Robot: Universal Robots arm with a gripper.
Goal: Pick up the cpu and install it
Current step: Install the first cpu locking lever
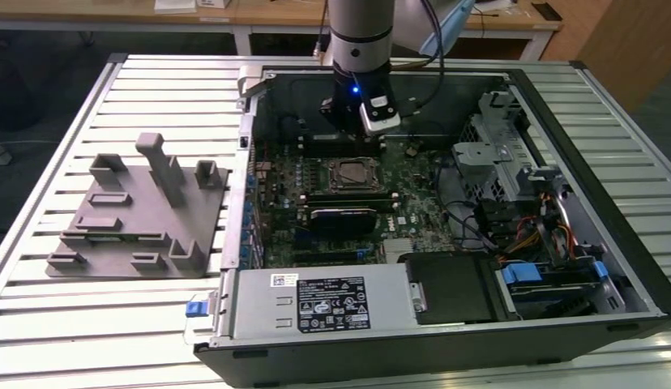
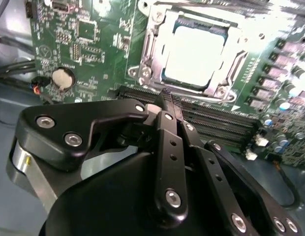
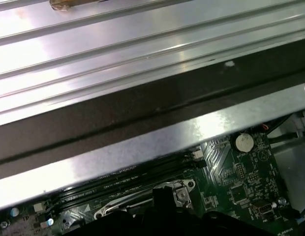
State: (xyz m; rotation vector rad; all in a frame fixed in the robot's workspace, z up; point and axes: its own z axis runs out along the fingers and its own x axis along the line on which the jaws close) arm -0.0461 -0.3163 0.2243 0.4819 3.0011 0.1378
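CPU [image 2: 194, 53] sits in the socket [image 2: 152, 34] on the motherboard [image 2: 83, 34], already seated; you see it best in the second wrist view, a square silvery-white lid washed out by glare, a thin darker rim showing along its edges. Socket frame is metal, with screws at the corners. Glare hides any marks on the lid.

In the exterior view the CPU [image 1: 350, 173] is a small pale square inside the dark socket frame, mid-board in the open case [image 1: 595, 235]; detail is too small to tell.

Gripper [image 2: 170, 105] fills the lower half of the second wrist view, black linkage with screw heads. Your fingers [image 2: 168, 101] come together at a narrow tip, nothing between them, and the tip lies over the memory slots [image 2: 216, 123] just beside the socket. Its base is cut off at the frame edge.

In the exterior view the gripper [image 1: 352, 121] hangs above the board, beyond the socket, its tip lost against dark parts.

First wrist view: case wall [image 3: 142, 147] and slatted table [image 3: 118, 49] cover most of the board; the socket corner [image 3: 179, 191] peeks out, partly behind a dark blurred gripper part.

Grey fixture [image 1: 135, 211] stands on the table, at the exterior view's left, well apart from the case.
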